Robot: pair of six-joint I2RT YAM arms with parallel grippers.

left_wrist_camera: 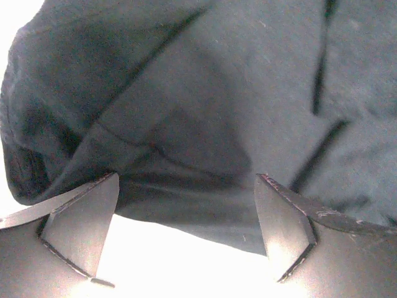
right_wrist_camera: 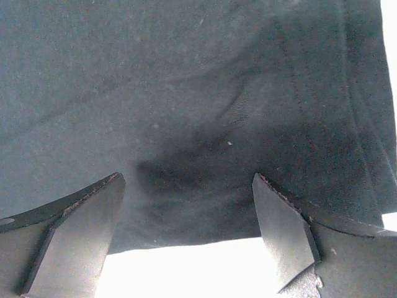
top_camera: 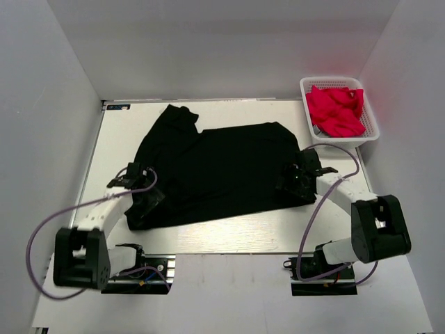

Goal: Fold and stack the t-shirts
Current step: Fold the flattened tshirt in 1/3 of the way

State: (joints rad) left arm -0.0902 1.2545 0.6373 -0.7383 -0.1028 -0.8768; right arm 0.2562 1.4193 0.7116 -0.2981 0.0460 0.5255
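The arm bases (top_camera: 135, 268) are seen bolted at the near edge of the tabletop (top_camera: 229, 233), with both arms stretched forward and low over a black t-shirt (top_camera: 222, 170). The left hand (top_camera: 147, 202) is set at the shirt's bunched near-left corner, the right hand (top_camera: 292, 179) at its right edge. Both hands are spread wide, and nothing is pinched between the fingers. The shirt is laid mostly flat across the middle of the tabletop, one sleeve pointed toward the far left, with creases gathered by the left hand. In each wrist view the near hem is shown running between the open fingers, with bright bare tabletop below it. Pinkish-red t-shirts (top_camera: 335, 110) are heaped in a white basket (top_camera: 372, 132) at the far right, apart from the black shirt. Bare tabletop is left along the near and left sides, and the scene is closed in by white walls (top_camera: 55, 139).
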